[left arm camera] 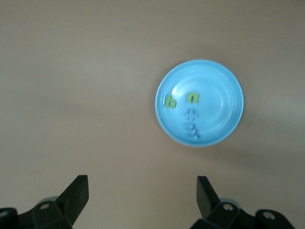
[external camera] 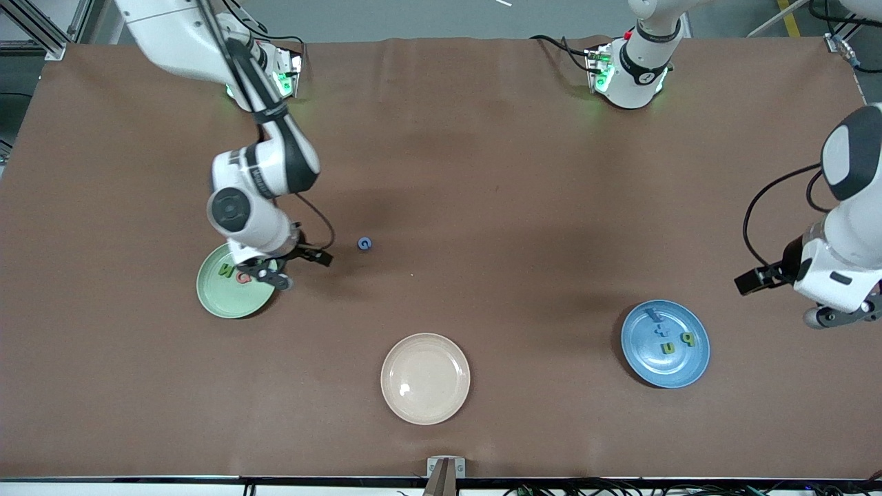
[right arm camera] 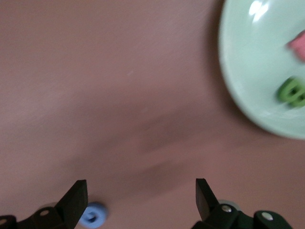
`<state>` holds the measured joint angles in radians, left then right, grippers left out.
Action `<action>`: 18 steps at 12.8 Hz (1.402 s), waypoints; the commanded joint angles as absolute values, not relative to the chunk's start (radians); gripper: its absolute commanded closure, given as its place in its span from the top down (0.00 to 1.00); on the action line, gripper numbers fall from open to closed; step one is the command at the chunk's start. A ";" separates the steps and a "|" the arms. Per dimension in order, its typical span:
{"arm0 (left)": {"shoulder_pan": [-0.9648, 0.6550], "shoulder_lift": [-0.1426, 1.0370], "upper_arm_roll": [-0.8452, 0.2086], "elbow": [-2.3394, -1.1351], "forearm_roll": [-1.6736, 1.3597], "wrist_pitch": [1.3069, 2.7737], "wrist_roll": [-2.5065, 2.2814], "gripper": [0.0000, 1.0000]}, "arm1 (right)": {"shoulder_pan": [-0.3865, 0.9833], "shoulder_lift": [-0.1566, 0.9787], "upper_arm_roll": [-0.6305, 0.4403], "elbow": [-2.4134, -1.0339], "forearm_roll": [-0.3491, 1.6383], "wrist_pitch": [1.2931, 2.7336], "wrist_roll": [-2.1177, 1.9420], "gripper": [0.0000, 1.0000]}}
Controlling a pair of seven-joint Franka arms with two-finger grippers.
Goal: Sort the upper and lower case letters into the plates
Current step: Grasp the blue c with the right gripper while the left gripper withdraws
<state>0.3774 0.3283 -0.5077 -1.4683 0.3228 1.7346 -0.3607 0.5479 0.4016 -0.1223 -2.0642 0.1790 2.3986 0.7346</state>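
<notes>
A: Your right gripper (external camera: 275, 275) hangs over the mint green plate (external camera: 219, 296) at its two o'clock rim, fingers spread wide, nothing between them. A pink letter (external camera: 242, 277) and a green letter (external camera: 225, 270) lie in that plate.

B: And the blue G (external camera: 364, 243) sits alone on the brown table (external camera: 482, 172), at about two o'clock from that plate, well apart from it.

A: That's your risk. It's tiny and flat; come down off-centre and the fingers could flick it away or close on nothing.

B: Watch the rim too. Swing low and you may nudge the plate and scatter what's in it.

A: Your left gripper (left arm camera: 143, 191) is moving, jaws apart and empty, at two o'clock of the blue plate (external camera: 692, 368), which holds a green q (external camera: 687, 337), a green u (external camera: 668, 348) and two blue letters (external camera: 658, 324).

B: The cream-beige plate (external camera: 425, 378) lies between; don't drop the G there.
</notes>
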 commanded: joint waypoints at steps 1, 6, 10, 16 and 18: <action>0.380 0.252 -0.511 -1.437 0.302 1.622 -0.252 1.00 | 0.642 0.439 -0.133 -2.077 0.198 2.497 0.856 1.00; 0.379 0.127 -0.496 -1.434 0.215 1.531 -0.167 1.00 | 0.721 0.482 -0.133 -2.101 0.196 2.585 0.870 0.93; 0.205 0.040 -0.255 -1.459 0.141 1.491 -0.089 1.00 | 0.741 0.486 -0.133 -2.125 0.196 2.611 0.870 0.73; 0.062 -0.081 -0.095 -1.581 0.051 1.489 -0.081 1.00 | 0.749 0.486 -0.135 -2.145 0.196 2.623 0.868 0.47; 0.034 -0.103 -0.068 -1.604 0.051 1.489 -0.080 1.00 | 0.747 0.485 -0.135 -2.145 0.196 2.615 0.867 0.21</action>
